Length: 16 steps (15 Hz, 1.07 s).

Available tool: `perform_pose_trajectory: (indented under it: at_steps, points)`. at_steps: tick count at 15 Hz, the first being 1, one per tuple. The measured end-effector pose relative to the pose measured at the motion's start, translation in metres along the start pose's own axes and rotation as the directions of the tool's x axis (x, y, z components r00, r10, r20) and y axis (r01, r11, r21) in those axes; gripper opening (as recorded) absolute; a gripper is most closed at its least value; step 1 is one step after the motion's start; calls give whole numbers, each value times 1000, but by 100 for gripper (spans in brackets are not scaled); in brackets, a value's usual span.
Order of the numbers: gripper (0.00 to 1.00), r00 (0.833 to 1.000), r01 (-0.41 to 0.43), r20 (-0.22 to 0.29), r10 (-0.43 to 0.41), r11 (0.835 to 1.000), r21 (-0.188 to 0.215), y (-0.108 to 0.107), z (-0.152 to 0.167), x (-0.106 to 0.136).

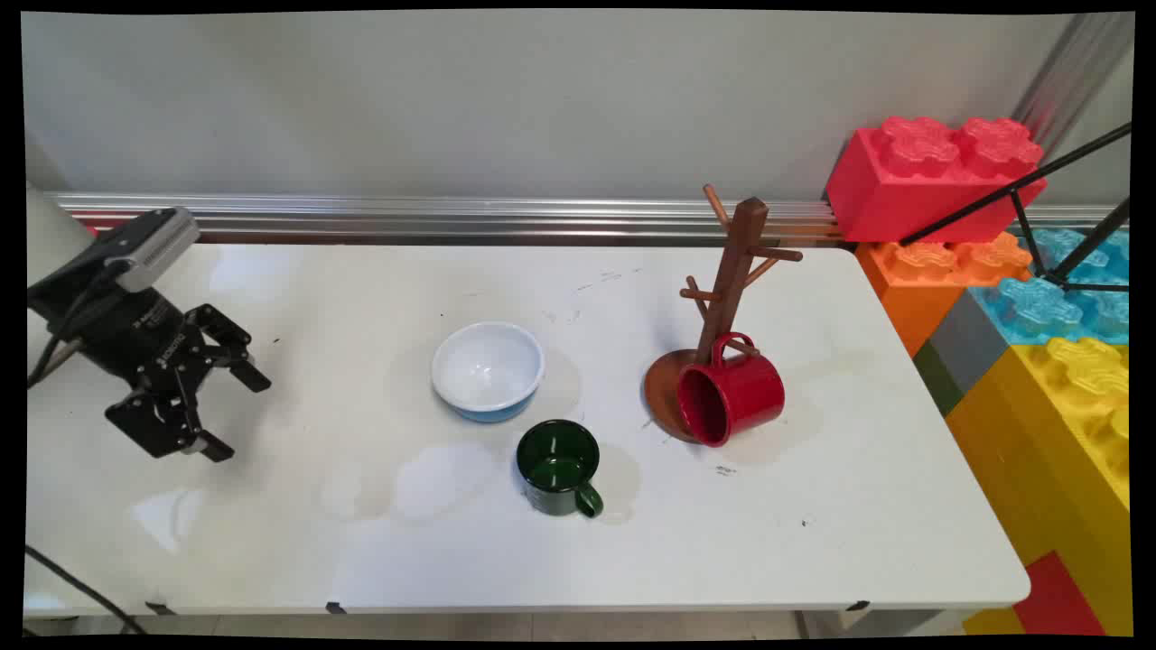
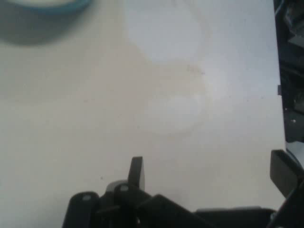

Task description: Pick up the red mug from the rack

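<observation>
Tool [image 1: 237, 411] of the white arm hung over the counter's [image 1: 361, 560] left side, its two black fingers [image 2: 136, 172] spread wide apart and holding nothing, well clear of every vessel. In the hand view the fingers rose over bare white counter [image 2: 156, 118], with only the blue rim of the bowl [image 2: 47, 4] showing at the top left corner.

Nearest the tool, though still well apart from it, stood a bowl [image 1: 488, 370], white inside and blue outside, upright near the counter's middle. Just in front of it and slightly to its right sat a dark green mug [image 1: 558, 467], upright, its handle turned toward the near right.

Farther right, a brown wooden mug tree [image 1: 733, 271] stood upright on its round base, which was flat on the counter. A red mug [image 1: 730, 397] hung by its handle from one of the lower pegs, its mouth facing the near left, resting against the base.

Large toy blocks [image 1: 939, 171] in red, orange, blue and yellow were stacked beyond the counter's right end.
</observation>
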<state>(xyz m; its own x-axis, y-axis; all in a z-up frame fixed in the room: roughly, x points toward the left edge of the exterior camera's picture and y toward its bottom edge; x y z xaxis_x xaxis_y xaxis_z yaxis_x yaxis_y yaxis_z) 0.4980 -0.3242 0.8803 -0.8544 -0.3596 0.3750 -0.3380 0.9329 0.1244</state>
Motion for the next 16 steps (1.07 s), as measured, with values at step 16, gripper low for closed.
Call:
perform_pose_trajectory:
  at_steps: [16]
  points:
    - [100,917,108,-379,-124,992,-62,27,16,103]
